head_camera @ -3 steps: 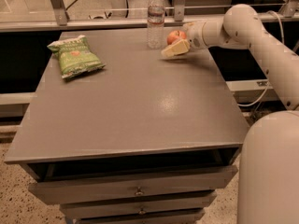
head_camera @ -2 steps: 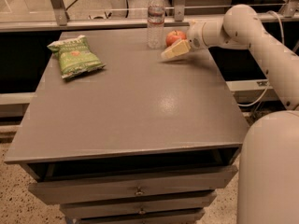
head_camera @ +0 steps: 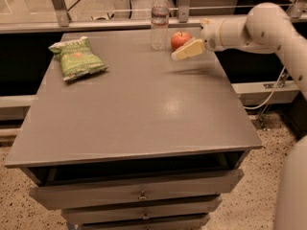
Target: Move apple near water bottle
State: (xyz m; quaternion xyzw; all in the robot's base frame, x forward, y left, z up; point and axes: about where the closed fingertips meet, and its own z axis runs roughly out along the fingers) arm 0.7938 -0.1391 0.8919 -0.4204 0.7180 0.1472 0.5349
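Camera view: apple (head_camera: 180,39) on tabletop (head_camera: 144,104) just beside water bottle (head_camera: 159,20). Pincer (head_camera: 188,50) close by apple, fully open. Placement looks done; next, retreat without nudging either.

Warm, dim feed on my end. Light comes from overhead: pale sheen on tabletop (head_camera: 175,104), nearer me than gripper (head_camera: 188,50). Gripper hangs over far right of table, just beside apple (head_camera: 179,39); its soft shadow falls on surface directly beneath. White arm (head_camera: 261,30) brightest, mild glare on top. Water bottle (head_camera: 159,20) backlit by pale floor beyond. Drawer gap (head_camera: 129,169) near black. I see whole frame slightly soft.
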